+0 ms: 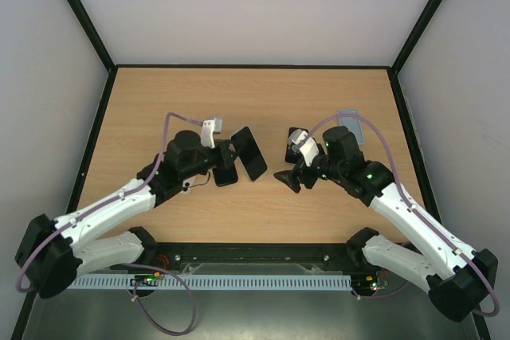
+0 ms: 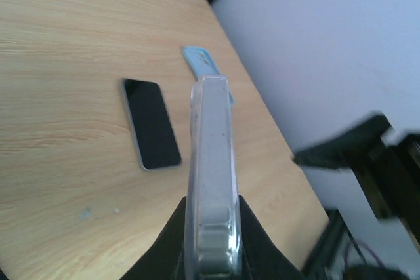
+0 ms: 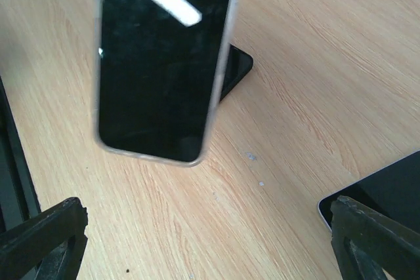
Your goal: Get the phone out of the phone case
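Two grips needed: my left jaws are clamped on the clear plastic phone case [image 2: 210,162], upright over the middle of the bench [image 1: 239,93], the glossy black phone [image 3: 157,63] seemingly inside. My right jaws gape beside it. I should pinch its lower end and peel slowly. Another dark phone [image 2: 151,122] lies just right of the middle; room lies along the near edge.

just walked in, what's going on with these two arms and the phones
The left hand is shut on a clear case, holding it on end over the table. The phone looks to be inside it, its dark screen facing the right hand, which is wide open just short of it and touches nothing. So the phone is not out yet. Another phone and a light blue case lie flat on the table farther off.
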### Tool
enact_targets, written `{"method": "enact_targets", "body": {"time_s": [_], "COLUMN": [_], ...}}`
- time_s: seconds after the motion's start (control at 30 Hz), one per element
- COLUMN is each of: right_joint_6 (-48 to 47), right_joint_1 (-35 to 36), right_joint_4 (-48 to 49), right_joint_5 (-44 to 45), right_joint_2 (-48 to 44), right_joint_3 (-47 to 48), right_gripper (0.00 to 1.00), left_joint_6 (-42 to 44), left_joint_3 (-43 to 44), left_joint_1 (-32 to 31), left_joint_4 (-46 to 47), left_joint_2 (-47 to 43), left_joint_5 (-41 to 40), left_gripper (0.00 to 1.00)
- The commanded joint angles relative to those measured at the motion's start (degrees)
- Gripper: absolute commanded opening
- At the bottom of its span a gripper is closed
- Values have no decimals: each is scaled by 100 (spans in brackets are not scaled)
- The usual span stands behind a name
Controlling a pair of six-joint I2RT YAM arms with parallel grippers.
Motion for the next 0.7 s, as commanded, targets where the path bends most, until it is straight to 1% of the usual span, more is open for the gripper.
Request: {"method": "enact_targets", "body": {"time_s": [0.0, 0.1, 0.13, 0.17, 0.2, 0.3, 0.33, 0.4, 0.5, 0.67], "right_joint_6": [-504, -1389, -1660, -1968, -2231, -2951, -3091, -3397, -3782, -3536], "right_joint_1": [24, 24, 24, 24, 24, 39, 41, 41, 41, 41], "right_joint_4": [-317, -957, -1205, -1450, -1742, -2265, -2398, -2695, -2945, -2593], "right_joint_5": [-312, -1181, -1481, -1758, -2111, -2676, -2777, -2982, -3237, -3483], "right_joint_2": [-167, 93, 233, 367, 500, 838, 924, 1048, 1087, 766], "right_joint_3": [27, 249, 311, 347, 357, 390, 448, 536, 557, 382], "right_gripper": [97, 99, 97, 93, 86, 69, 65, 59, 54, 53], "left_joint_6": [1309, 1655, 1689, 1695, 1704, 1658, 1626, 1502, 1237, 1114], "left_joint_3": [-208, -220, -222, -222, -216, -256, -281, -348, -440, -476], "left_joint_1": [117, 117, 117, 117, 117, 117, 117, 117, 117, 117], "left_joint_4": [17, 137, 221, 318, 424, 701, 797, 1050, 1444, 1637], "left_joint_2": [-560, -725, -767, -788, -810, -846, -860, -841, -784, -740], "left_joint_5": [1957, 2645, 2841, 3014, 3176, 3410, 3443, 3574, 3747, 3815], "left_gripper": [2, 3, 3, 3, 3, 2, 2, 2, 2, 2]}}
